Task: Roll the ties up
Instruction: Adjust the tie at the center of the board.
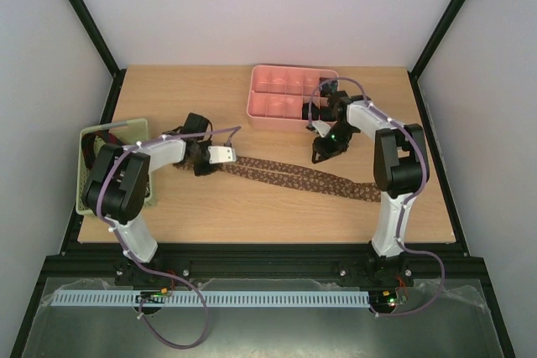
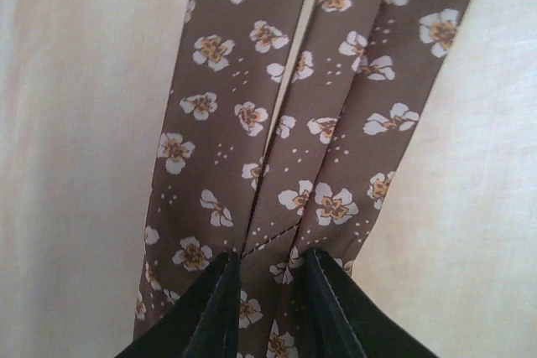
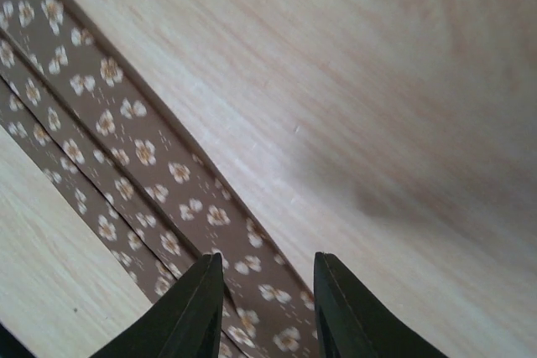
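Note:
A long brown tie (image 1: 294, 178) with small pale flowers lies slantwise across the wooden table. My left gripper (image 1: 201, 161) is at its left end. In the left wrist view the tie (image 2: 319, 123) runs away from the camera in two folded strips, and my left gripper (image 2: 270, 270) is open over the tie, with the fabric lying between its black fingers. My right gripper (image 1: 321, 154) hovers over the tie near the middle of the table. In the right wrist view it (image 3: 268, 270) stands open above the flat tie (image 3: 151, 157), with nothing gripped.
A pink compartmented tray (image 1: 252, 98) stands at the back, just behind the right arm. A pale green slotted basket (image 1: 88, 173) sits at the left table edge, beside the left arm, with dark fabric (image 1: 101, 136) in it.

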